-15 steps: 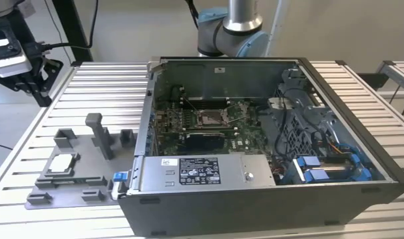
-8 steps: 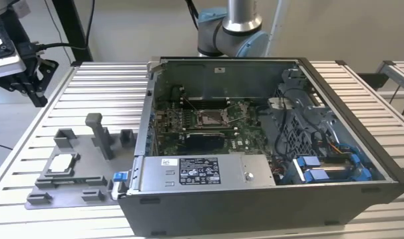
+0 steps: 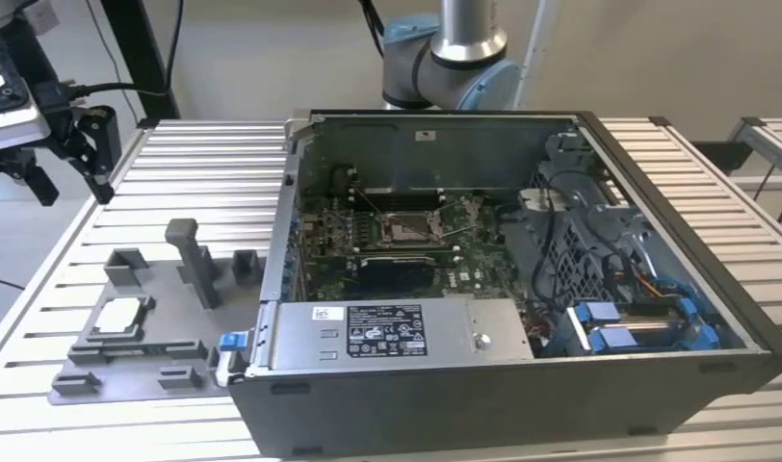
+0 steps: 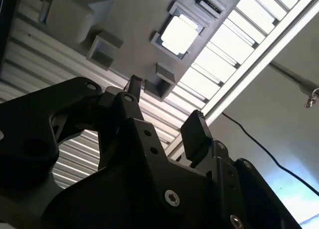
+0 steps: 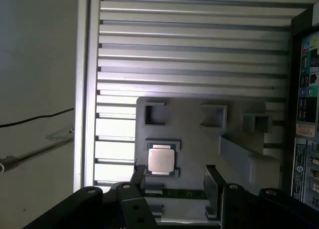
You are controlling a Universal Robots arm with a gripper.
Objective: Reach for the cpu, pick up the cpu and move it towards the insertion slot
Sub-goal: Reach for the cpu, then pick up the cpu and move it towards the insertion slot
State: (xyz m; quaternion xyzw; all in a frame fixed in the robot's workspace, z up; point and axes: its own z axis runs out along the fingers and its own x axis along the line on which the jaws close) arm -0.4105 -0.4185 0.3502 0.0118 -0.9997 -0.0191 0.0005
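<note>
My pincer [image 5: 174, 175] hangs spread, its black fingers gripping nothing, above the ribbed metal table [image 5: 189, 49]. The cpu [image 5: 161, 160] (a thin silvery square) lies flat in a grey plastic fixture [image 5: 199, 139]. The shiny-framed insertion slot [image 3: 408, 228] sits inside the open computer case [image 3: 494, 414], on the exterior view's right of the fixture.

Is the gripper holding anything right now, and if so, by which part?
Nothing is held. The gripper is open with nothing between its fingers, and the cpu lies in its recess on the grey fixture.
</note>
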